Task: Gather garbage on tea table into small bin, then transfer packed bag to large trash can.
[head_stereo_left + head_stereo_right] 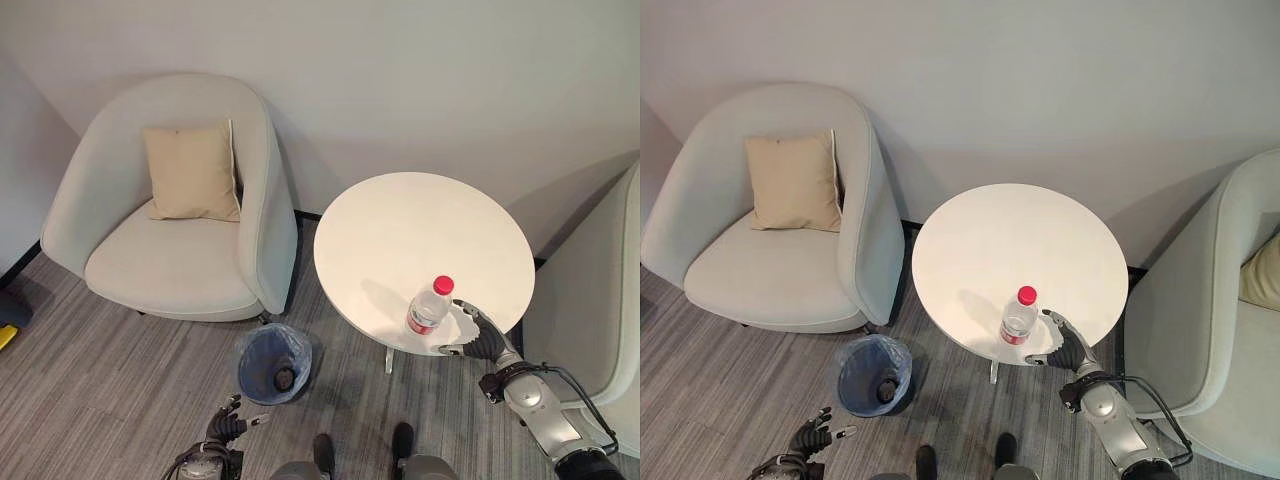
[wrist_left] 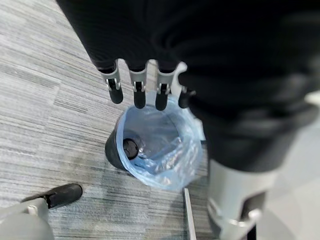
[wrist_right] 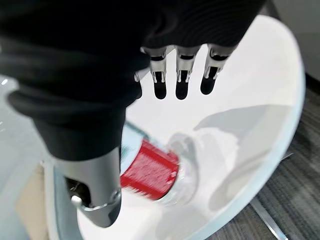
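1. An armchair (image 1: pixel 175 215) with a tan cushion (image 1: pixel 192 172) stood at the far left against the wall, well apart from the work and playing no part in it.

2. The left hand (image 1: pixel 226 425) hung low near the floor, just short of the small bin (image 1: pixel 273 362). In its own wrist view the fingers (image 2: pixel 139 95) were straight and relaxed, holding nothing — a waiting posture, it seemed, close to the bin it would later have to handle.

3. The small bin sat on the carpet between the armchair and the counter (image 1: pixel 400 240), lined with a blue bag (image 2: pixel 170 145). A dark round piece (image 2: pixel 131 147) already lay inside it. Its place just below the counter's edge looked chosen so that rubbish need travel only a short way.

4. On the round white counter, near the edge closest to the robot, stood the bottle (image 1: pixel 429 306) — clear, red-capped, red-labelled, upright.

5. The right hand (image 1: pixel 478 336) reached in from the right at the bottle's side, fingers (image 3: pixel 181 82) spread wide and thumb apart, not yet closed on it. The open spread suited a side grasp round the bottle's body; the head views could not settle whether the palm already touched it.

6. A second armchair (image 1: pixel 1210 330) showed at the far right.
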### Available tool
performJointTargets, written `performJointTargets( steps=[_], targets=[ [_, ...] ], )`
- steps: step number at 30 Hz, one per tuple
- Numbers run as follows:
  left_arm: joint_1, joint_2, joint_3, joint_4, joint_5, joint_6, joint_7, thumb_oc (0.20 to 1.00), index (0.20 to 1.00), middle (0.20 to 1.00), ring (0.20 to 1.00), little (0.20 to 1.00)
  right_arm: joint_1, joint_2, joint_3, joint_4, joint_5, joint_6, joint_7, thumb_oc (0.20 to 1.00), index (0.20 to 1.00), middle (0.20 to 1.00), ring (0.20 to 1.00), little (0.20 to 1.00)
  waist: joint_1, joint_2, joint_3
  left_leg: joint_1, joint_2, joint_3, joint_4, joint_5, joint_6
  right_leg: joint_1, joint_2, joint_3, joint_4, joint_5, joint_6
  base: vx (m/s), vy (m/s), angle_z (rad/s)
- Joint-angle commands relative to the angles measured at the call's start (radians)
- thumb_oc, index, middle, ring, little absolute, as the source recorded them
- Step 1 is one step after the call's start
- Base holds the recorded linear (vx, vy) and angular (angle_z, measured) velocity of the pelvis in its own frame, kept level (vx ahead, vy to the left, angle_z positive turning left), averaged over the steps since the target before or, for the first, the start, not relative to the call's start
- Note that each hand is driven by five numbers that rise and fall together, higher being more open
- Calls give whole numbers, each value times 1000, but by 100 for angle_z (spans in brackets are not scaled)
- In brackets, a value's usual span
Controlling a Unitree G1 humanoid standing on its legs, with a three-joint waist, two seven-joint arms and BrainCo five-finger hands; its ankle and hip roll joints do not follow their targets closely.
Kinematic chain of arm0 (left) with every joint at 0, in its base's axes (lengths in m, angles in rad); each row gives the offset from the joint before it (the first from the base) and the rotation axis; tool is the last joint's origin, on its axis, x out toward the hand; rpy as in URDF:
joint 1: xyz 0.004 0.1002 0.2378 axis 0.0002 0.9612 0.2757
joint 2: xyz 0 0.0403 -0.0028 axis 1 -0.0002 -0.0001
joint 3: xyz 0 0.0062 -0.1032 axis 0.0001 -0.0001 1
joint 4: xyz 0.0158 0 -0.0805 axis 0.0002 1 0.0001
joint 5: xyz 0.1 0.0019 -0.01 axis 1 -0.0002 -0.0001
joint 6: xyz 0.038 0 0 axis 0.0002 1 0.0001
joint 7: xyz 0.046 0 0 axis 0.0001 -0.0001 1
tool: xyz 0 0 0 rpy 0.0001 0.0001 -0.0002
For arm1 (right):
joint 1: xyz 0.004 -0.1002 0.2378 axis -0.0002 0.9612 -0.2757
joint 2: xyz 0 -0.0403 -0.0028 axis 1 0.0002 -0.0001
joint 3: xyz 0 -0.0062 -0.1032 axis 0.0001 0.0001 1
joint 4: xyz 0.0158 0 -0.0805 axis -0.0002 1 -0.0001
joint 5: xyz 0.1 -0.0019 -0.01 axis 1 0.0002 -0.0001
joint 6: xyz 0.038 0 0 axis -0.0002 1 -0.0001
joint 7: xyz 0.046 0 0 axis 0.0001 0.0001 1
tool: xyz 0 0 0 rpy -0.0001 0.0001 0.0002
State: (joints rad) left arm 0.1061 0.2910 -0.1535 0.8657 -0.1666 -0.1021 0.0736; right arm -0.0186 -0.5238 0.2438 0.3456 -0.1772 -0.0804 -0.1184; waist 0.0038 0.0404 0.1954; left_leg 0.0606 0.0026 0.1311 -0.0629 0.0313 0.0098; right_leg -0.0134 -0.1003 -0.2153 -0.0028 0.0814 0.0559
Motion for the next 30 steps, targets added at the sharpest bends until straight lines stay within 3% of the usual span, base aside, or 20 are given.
performJointTargets(
  steps=[1,7,8,9,18,26,30],
  targets=[
    [-12,25,14,-11,32,-30,-8,1000,1000,1000,1000,1000,-63,53,61,-1,4,-27,-8,1000,1000,1000,1000,1000,28,-47,-49,-13,11,-36,64,-113,-42,57,-19,48,-6,-134,61,74,24,6],
    [24,20,-4,-28,15,-27,-17,1000,1000,1000,1000,1000,-151,131,89,86,82,-17,-50,1000,1000,1000,1000,1000,55,-28,-38,3,9,-50,33,-101,-45,70,-18,34,-34,-129,64,41,8,2],
    [27,21,-8,-29,9,-26,-17,1000,1000,1000,1000,1000,-180,142,91,96,108,-20,-61,824,824,824,824,824,64,-25,-36,2,9,-55,28,-97,-46,72,-18,30,-40,-128,64,11,-2,5],
    [30,23,-8,-30,6,-26,-17,1000,1000,1000,1000,1000,-199,145,92,100,122,-22,-67,200,200,200,200,200,69,-24,-34,1,9,-56,26,-95,-46,73,-17,28,-43,-127,64,10,-3,9],
    [43,25,-3,-37,-6,-21,-17,1000,1000,1000,1000,1000,-214,138,48,-8,221,-51,-76,200,200,200,200,200,81,-28,-37,18,14,-69,0,-82,-53,98,-9,14,-63,-131,61,9,-11,12],
    [55,16,23,-43,-2,-15,-22,1000,1000,1000,1000,1000,-96,108,1,-209,246,-84,-11,200,200,200,200,200,63,-32,-48,29,29,-72,5,-80,-65,110,-2,-2,-50,-147,53,-28,-55,6],
    [40,13,19,-51,-1,-15,-20,1000,1000,1000,1000,1000,-40,91,0,-296,244,-110,15,200,200,200,200,200,55,-33,-24,-32,41,-98,63,-65,-83,93,6,-34,-37,-163,37,-132,-60,24]
  ],
)
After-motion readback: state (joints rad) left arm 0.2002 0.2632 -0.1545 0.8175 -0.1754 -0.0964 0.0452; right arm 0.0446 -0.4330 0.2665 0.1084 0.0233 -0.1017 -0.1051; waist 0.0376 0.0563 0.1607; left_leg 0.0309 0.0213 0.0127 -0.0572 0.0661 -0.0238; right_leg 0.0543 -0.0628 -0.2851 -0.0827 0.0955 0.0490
